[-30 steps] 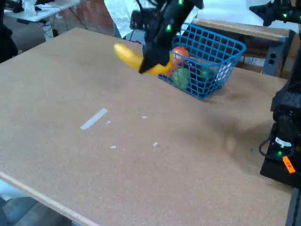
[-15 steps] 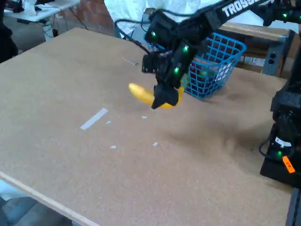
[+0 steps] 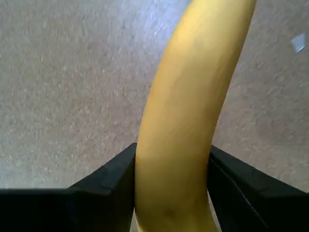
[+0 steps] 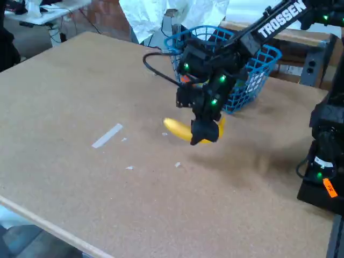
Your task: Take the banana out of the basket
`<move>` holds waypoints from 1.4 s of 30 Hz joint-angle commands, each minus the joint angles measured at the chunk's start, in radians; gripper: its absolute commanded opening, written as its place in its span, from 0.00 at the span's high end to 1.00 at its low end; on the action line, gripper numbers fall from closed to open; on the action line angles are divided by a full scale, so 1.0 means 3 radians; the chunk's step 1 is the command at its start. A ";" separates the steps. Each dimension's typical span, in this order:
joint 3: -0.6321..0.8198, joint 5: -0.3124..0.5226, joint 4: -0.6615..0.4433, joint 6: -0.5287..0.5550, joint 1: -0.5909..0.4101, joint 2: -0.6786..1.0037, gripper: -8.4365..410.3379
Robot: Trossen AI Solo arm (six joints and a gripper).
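Observation:
The yellow banana [image 4: 179, 129] hangs just above the brown table, clamped in my gripper [image 4: 204, 134], which is shut on it. In the wrist view the banana [image 3: 188, 116] runs up the middle of the picture between the two black fingers [image 3: 108, 186], with bare tabletop behind it. The blue wire basket [image 4: 252, 72] stands behind the arm at the table's far side, mostly hidden by the arm; the banana is outside it, in front of and to the left of it.
A strip of white tape [image 4: 107, 135] and small white scraps [image 4: 177, 164] lie on the table [image 4: 80, 177] left of the banana. The arm's black base [image 4: 322, 161] stands at the right edge. A wooden shelf [image 4: 290, 33] sits behind the basket.
The gripper has carried the banana away from the basket, down and toward the front right, from high beside the rim to just above the tabletop.

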 commanded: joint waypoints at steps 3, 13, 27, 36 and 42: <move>-0.0155 -0.0038 0.0006 -0.0308 0.0259 0.0000 0.98; -0.0154 -0.0078 0.0429 -0.0270 0.0441 0.0210 0.98; -0.0153 0.0038 0.0977 -0.0191 0.0441 0.0860 0.98; -0.0151 0.0065 0.1111 0.0031 0.0437 0.0872 0.89; -0.0151 0.0159 0.1314 0.0182 0.0431 0.0872 0.68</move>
